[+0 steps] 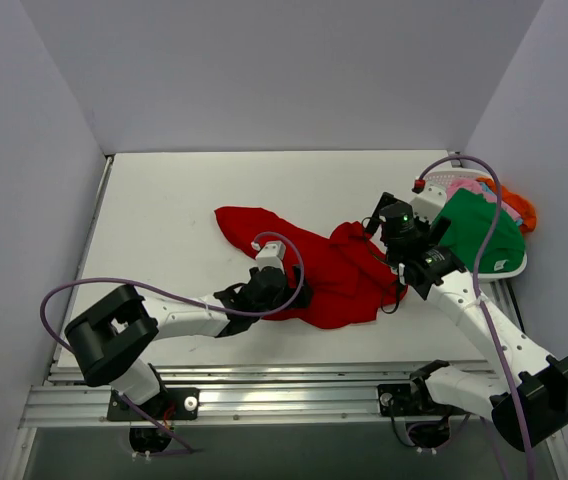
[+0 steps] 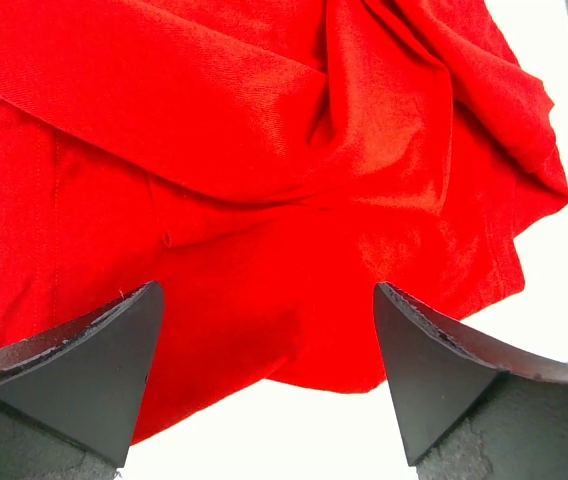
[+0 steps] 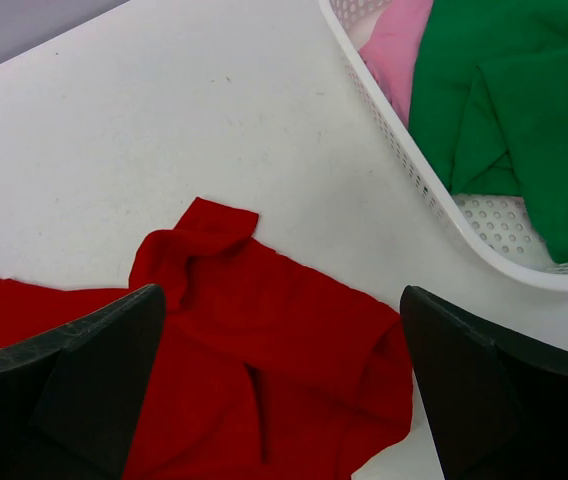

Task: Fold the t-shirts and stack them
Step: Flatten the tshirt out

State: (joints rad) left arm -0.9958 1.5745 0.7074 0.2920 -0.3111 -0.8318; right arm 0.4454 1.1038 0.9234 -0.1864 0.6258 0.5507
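Observation:
A bright red t-shirt lies crumpled on the white table, mid-front. It fills the left wrist view and lies below the jaws in the right wrist view. My left gripper is open and empty at the shirt's near left edge, just above the cloth. My right gripper is open and empty above the shirt's right side. A green t-shirt, a pink one and an orange one lie in the basket at the right.
The white slatted basket stands at the table's right edge; its rim shows in the right wrist view. Grey walls enclose the table on three sides. A metal rail runs along the near edge.

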